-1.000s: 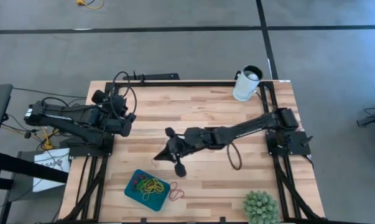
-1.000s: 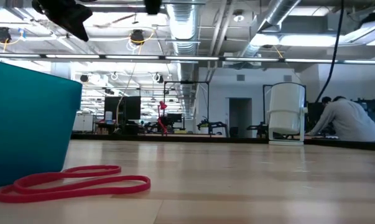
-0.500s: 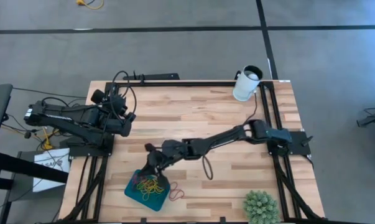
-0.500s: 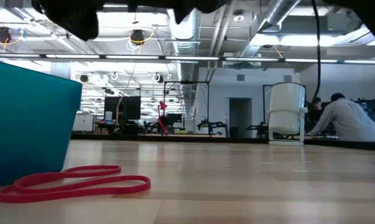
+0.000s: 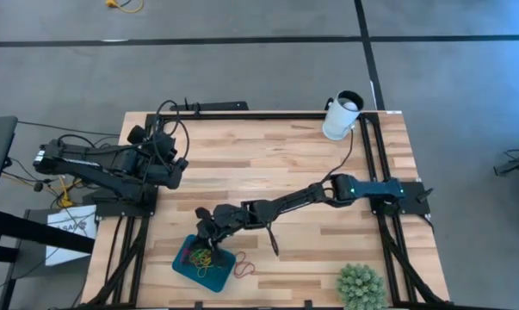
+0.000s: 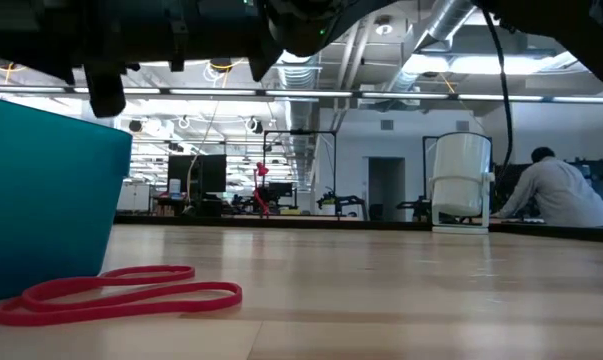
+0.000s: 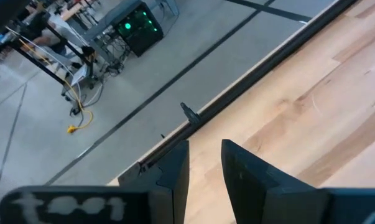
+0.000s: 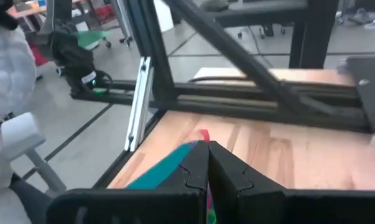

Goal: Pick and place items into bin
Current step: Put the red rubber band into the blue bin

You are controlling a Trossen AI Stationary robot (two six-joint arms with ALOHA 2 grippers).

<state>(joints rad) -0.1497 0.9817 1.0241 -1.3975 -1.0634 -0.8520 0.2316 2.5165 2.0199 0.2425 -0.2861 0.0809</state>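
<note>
From above, the right gripper [image 5: 206, 234] reaches over the shallow teal-blue rectangular tray [image 5: 187, 269] – a heap of thin coloured rubber bands [image 5: 204, 257] lies inside, hard to separate.

Only its wrist view shows the fingers [image 8: 196, 163] pressed together; a held band cannot be confirmed.

The left gripper [image 7: 204, 163], slightly apart, waits at the table's left edge.

The low view shows one red rubber-band loop [image 6: 121, 292] just beside the tray.

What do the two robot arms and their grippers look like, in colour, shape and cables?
Both arms are dark, nearly black, built of jointed tubular segments. The left arm carries loops of black cable around its wrist. The right arm has a thin black cable hanging beside its forearm and a small green light near its base. The left gripper has two flat, dark, tapering fingers; the right gripper has two dark fingers with notched inner edges.
</note>
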